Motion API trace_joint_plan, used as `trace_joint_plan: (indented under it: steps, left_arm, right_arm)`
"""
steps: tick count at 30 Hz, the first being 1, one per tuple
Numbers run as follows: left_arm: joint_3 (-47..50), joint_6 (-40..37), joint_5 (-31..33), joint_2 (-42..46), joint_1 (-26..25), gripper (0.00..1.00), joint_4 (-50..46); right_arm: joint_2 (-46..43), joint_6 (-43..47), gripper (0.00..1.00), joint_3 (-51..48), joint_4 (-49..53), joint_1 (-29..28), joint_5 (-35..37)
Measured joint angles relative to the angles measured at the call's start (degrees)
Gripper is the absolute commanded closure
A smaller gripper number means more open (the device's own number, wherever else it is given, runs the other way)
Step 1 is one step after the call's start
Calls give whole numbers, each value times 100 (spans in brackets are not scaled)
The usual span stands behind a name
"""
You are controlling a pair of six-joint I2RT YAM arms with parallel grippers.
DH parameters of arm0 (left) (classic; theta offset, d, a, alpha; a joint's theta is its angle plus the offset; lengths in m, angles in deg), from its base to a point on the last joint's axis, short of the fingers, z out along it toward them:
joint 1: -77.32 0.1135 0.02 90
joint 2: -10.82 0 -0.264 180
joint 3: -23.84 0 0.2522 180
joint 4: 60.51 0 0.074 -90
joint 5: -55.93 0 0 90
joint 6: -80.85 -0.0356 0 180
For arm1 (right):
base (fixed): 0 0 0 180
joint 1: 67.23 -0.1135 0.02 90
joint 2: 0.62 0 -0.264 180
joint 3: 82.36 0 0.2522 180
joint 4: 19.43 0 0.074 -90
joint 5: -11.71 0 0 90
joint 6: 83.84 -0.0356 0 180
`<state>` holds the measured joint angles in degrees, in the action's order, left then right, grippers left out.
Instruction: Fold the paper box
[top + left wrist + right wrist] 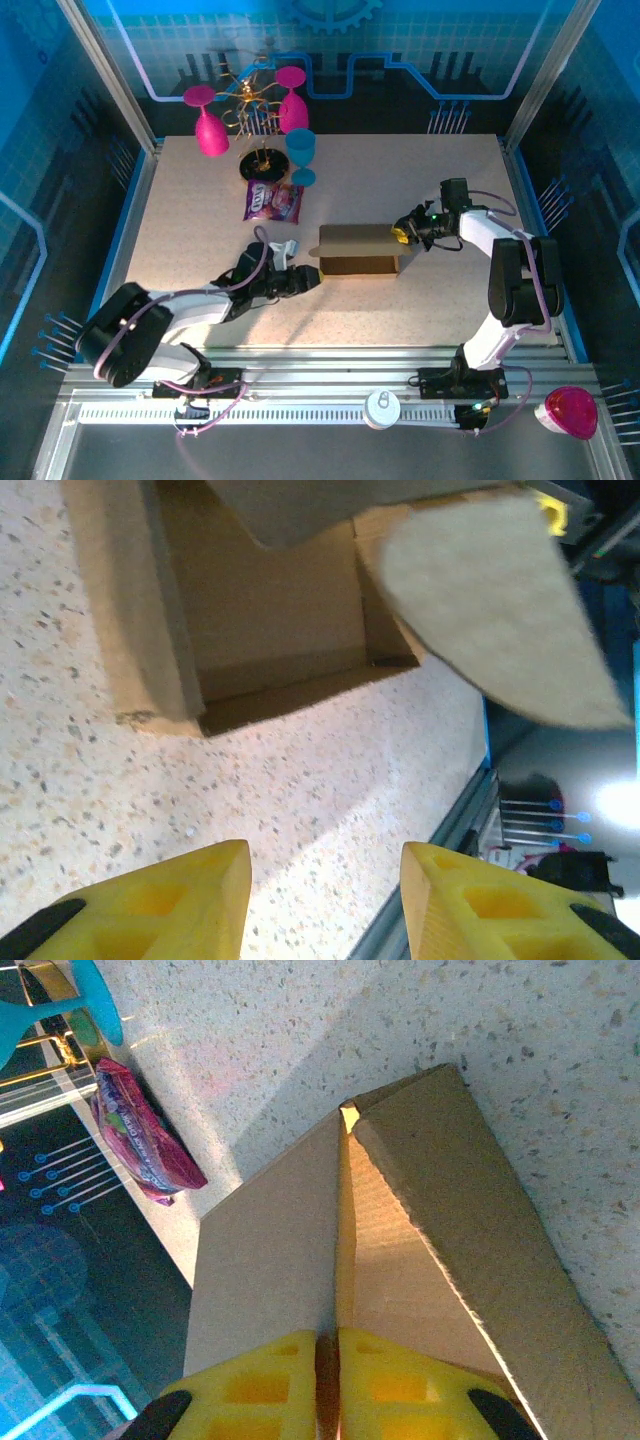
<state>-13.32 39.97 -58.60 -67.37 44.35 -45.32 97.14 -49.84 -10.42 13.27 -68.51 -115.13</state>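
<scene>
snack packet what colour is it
The snack packet is purple with a pale label, clearest in the top external view.

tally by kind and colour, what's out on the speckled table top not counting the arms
paper box: 1
purple snack packet: 1
pink goblets: 2
blue goblet: 1
gold rack: 1
total: 6
</scene>
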Motion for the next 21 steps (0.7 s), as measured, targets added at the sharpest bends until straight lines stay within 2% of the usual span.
trace_joint_plan:
  steps: [6,10,12,16,21]
  left_arm:
    - [243,-90,-168,1102,85,56,-815]
    - [59,214,98,2076,542,54,-1596]
    - [-291,387,271,2190,822,54,-1921]
    - [-1349,627,348,1408,1167,54,-2356]
    - [-2507,485,107,-127,1104,55,-2868]
  right_arm:
    - [20,151,88,0,20,0,0]
    - [79,280,88,39,105,0,0]
    - [116,363,88,74,140,0,-2]
    - [195,573,87,164,256,-4,0]
    - [326,820,86,280,415,-22,42]
